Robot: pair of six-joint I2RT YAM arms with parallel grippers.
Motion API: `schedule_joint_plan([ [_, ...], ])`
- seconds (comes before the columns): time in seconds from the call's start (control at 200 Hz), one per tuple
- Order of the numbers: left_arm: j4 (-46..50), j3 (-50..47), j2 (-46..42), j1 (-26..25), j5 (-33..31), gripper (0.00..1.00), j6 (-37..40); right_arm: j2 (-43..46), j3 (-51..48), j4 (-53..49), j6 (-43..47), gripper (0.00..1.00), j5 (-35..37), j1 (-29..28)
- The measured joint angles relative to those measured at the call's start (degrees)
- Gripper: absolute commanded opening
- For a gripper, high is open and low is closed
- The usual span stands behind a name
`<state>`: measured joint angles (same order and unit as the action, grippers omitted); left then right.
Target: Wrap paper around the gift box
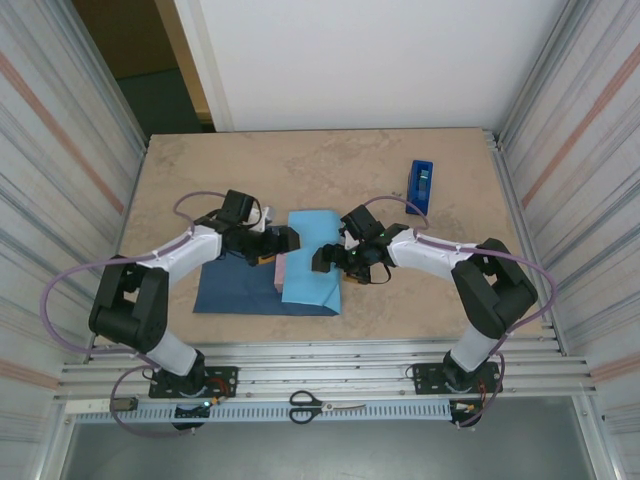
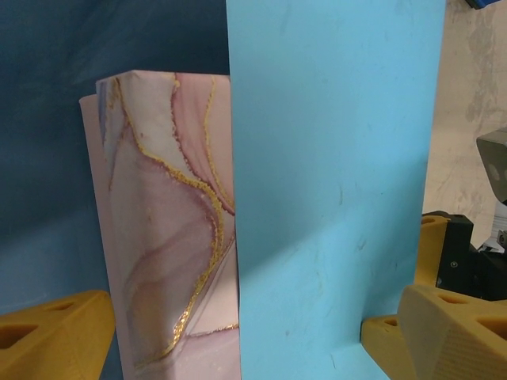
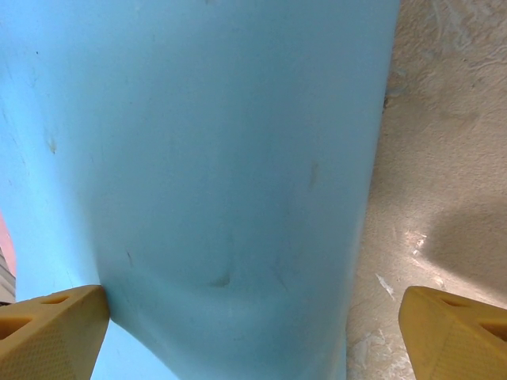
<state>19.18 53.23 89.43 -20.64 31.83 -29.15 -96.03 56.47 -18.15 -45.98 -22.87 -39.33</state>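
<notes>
**Position.** The box (image 2: 162, 237) lies on the dark face of the paper (image 1: 235, 285), mid-bench (image 1: 400, 150), between the two arms. The sheet's right part is folded over the box, light face up. A strip along the box's left side is uncovered.

**Left fingers** (image 1: 283, 239): spread wide, straddling the box and the flap's edge, gripping nothing.

**Right fingers** (image 1: 324, 259): spread wide above the flap's right side, gripping nothing.

**Step in hand, as judged.** Settle the first flap before bringing the left one over.

**Recommendation.**
- Press the flap flat along the box's right edge so the crease sits tight.
- Hold it down with one arm while the other lifts the navy left margin by its edge only.
- Avoid shoving the box sideways.

The tape dispenser (image 1: 422, 186) stands well apart, far right.
</notes>
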Motion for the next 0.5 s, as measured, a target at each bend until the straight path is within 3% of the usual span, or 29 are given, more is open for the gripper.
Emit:
schedule_joint_plan([
  [0.501, -1.5, -2.6, 1.3, -0.9, -2.3, 0.70, -0.1, -0.7, 0.4, 0.1, 0.0, 0.94, -1.2, 0.0],
])
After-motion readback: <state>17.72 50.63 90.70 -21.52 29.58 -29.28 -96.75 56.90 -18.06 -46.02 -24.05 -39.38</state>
